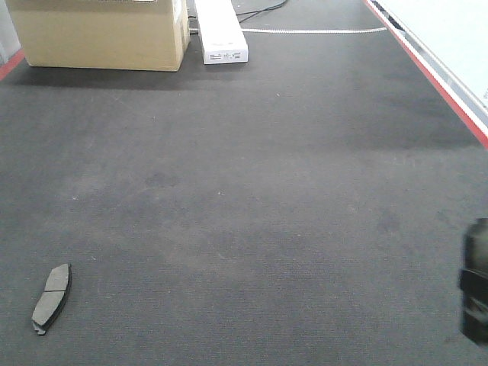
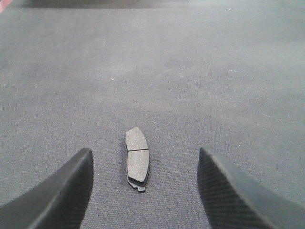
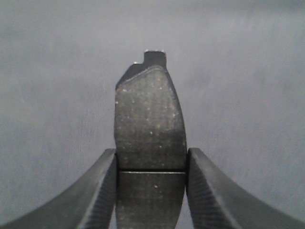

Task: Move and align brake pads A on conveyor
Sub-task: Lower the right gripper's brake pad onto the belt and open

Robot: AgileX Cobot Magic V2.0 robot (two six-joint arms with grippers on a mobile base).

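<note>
Loose pad: I've got one flat dark-grey brake pad (image 1: 51,297) lying on the belt, down at 7 o'clock in the front view, with its long axis pointing at about 1 o'clock.
Its look: slightly curved, with a thin groove across the middle, a speckly matte face and a little notched tab on the near end.
Left gripper (image 2: 145,152): black fingers spread wide with nothing in them. That pad sits on the belt between them, clear of both.
Held pad: a second dark-grey brake pad (image 3: 150,119) with the same groove and grainy face, plus a small metal tab at its 12 o'clock tip.
Right gripper (image 3: 151,152): clamped onto the long edges right at the groove, so the pad pokes out toward 12.
Belt: dark charcoal felt-like conveyor (image 1: 267,191), with a red edge stripe (image 1: 450,95) up at 2 o'clock.
Far end: tan cardboard box (image 1: 99,34) at 11 and a long white carton (image 1: 221,30) at 12.
Front view, 4 o'clock: a dark blurry shape (image 1: 476,282) at the edge, which is my right gripper with the held pad.
</note>
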